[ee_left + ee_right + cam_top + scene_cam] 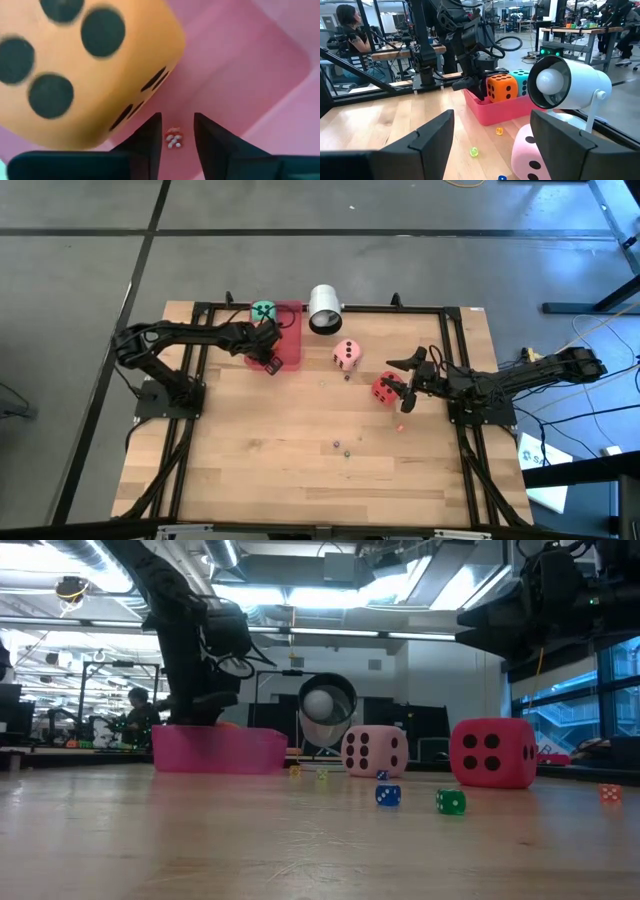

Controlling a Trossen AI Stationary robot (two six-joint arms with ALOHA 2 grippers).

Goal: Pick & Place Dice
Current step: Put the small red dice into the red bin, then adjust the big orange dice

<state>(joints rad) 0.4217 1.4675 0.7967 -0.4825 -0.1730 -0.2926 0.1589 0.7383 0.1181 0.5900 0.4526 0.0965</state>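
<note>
Dice on wooden surface, workshop room behind.
Left fingers slightly parted, empty, beside orange die; right fingers wide open, empty, before pink die.

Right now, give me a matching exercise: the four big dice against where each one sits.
1. green die
2. orange die
3. pink die
4. red die

A. on the table, below the white cylinder in the high view
B. in the pink bin, beside the left gripper
C. in the bin's far end
D. on the table, under the open right gripper

1-C, 2-B, 3-A, 4-D
</note>
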